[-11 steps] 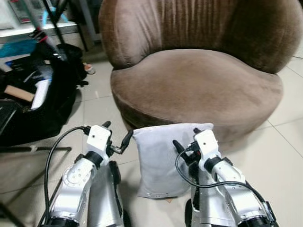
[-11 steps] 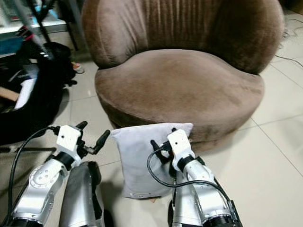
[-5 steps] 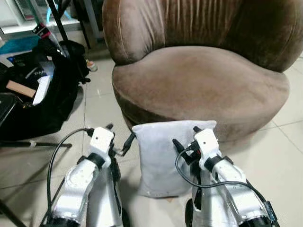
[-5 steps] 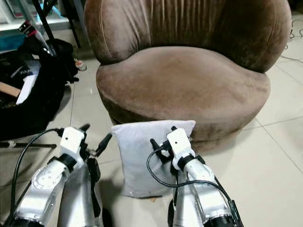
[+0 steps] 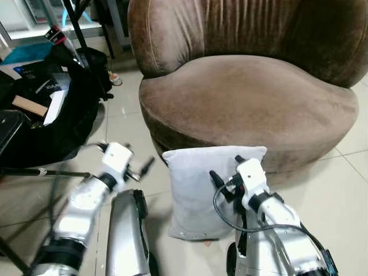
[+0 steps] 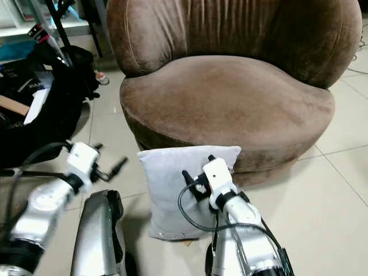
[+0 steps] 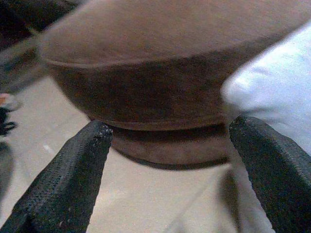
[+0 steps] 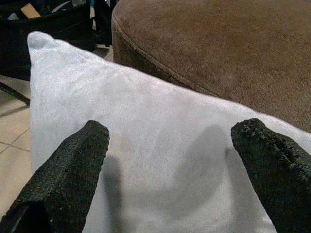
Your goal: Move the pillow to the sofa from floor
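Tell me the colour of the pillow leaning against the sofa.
The pillow is plain pale grey-white, with no pattern. It shows best in the left eye view.

left end effector point(image 5: 138, 169): fingers apart, raised | right end effector point(image 5: 225, 170): fingers apart, raised

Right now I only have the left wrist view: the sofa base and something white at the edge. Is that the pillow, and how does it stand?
Observer: Yes. The pillow stands upright on the floor, against the front of the sofa.
Operator: Where is my left end effector next to it?
Observer: The left end effector is open, off the pillow's left side and apart from it.
Operator: And the right one?
Observer: The right end effector is open in front of the pillow's upper right part. I cannot tell if it touches.
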Robot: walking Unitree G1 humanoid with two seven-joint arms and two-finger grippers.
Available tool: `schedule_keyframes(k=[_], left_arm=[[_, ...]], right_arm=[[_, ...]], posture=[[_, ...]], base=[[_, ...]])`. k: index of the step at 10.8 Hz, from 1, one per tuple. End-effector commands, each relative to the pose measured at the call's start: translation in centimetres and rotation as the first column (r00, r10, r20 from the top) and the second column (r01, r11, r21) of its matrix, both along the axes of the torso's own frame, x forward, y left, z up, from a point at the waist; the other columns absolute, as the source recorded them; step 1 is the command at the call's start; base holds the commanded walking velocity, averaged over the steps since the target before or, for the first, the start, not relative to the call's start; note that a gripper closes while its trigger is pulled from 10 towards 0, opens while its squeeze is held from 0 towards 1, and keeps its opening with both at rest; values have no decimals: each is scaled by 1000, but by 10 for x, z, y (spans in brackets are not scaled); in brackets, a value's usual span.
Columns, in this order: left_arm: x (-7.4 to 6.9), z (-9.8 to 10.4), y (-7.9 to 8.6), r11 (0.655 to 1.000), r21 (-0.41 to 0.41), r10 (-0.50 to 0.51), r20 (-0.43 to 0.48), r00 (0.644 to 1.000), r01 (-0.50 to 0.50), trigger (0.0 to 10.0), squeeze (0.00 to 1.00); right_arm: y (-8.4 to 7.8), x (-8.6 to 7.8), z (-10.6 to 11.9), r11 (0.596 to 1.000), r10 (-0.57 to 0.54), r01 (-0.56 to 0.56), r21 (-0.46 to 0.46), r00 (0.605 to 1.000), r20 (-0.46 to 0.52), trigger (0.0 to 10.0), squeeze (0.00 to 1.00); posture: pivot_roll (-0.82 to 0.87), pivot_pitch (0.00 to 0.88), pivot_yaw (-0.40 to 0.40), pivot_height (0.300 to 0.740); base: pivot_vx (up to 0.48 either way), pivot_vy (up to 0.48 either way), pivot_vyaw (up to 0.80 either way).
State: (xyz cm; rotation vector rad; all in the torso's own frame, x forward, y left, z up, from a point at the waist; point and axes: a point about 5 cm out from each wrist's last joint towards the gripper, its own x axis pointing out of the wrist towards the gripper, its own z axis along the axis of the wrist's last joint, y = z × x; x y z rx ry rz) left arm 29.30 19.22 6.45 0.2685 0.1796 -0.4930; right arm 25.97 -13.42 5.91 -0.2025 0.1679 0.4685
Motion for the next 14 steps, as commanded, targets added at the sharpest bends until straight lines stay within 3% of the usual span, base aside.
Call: schedule_keyframes(k=[1,5,8,11,14], left_arm=[[1,-2,-3,999,21,-37,-6,999,37,10000,0],[17,-15,-26,978,120,-161,-104,981,173,10000,0],[26,-24,-40,942,214,-215,-198,956,257,10000,0],[30,-29,-35,920,301,-177,-258,950,253,10000,0],[37,-26,-40,865,433,-157,-248,956,254,10000,0]], right_arm=[[3,0,5,1000,8,-8,9,1000,15,10000,0],[7,-3,12,999,41,-41,17,998,40,10000,0],[7,-7,12,999,37,-38,23,999,32,10000,0],[5,-14,12,999,21,-21,25,999,26,10000,0],[0,-31,11,1000,-4,4,24,1000,4,10000,0]], posture=[[-178,0,139,356],[-197,0,139,356],[-214,0,151,356],[-252,0,171,356],[-308,30,191,356]], base=[[0,0,0],[0,0,0],[0,0,0],[0,0,0],[0,0,0]])
